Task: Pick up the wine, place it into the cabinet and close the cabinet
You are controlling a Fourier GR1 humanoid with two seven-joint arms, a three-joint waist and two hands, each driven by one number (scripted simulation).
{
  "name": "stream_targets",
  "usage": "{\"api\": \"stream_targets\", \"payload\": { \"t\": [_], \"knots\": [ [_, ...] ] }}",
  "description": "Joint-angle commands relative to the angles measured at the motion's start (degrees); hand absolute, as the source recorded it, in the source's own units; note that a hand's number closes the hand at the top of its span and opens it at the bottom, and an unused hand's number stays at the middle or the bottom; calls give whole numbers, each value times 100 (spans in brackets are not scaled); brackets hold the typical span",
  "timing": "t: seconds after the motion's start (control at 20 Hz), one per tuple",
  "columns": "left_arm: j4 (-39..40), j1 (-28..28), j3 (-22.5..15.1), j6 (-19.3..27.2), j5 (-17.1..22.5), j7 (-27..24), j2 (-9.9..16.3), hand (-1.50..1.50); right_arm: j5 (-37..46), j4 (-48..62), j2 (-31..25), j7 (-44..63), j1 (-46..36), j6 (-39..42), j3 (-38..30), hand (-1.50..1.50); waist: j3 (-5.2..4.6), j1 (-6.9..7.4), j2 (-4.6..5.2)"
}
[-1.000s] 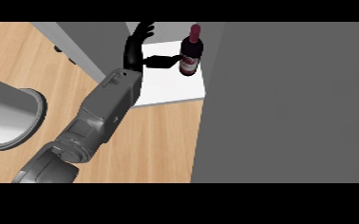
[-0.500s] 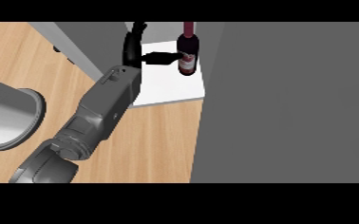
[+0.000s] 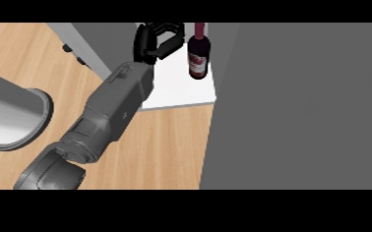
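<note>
The wine bottle [image 3: 198, 59], dark with a red label and red neck, stands upright on the cabinet's white shelf [image 3: 181, 94], near its right side. My left hand [image 3: 155, 40] is just to the left of the bottle, with a narrow gap between them. Its fingers are curled and hold nothing. The grey forearm [image 3: 116, 103] runs down to the lower left over the wooden counter. A wide grey cabinet door [image 3: 291, 108] fills the right of the view. My right hand does not show.
A second grey cabinet panel [image 3: 98, 37] with a dark handle [image 3: 69, 48] stands at the upper left. A round grey vessel [image 3: 18, 113] sits at the left edge of the wooden counter [image 3: 167, 147].
The hand has come off the bottle, its fingers curling in. The bottle stays upright on the shelf.
</note>
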Motion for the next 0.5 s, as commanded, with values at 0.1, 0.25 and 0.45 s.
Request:
{"api": "stream_targets", "payload": {
  "t": [0.1,0.25,0.45],
  "knots": [
    [-52,-220,104,-434,56,21,-206,-150,-373,-1100,-162,466,332,8,-107,-150,7,101,-49],
    [-89,-295,127,-621,47,222,-150,-150,-168,-1068,-78,627,376,-144,-32,-150,6,249,-91],
    [-209,-311,97,-459,155,321,-296,-150,-408,-1234,-229,765,314,-20,-290,-150,10,255,-107]
  ]
}}
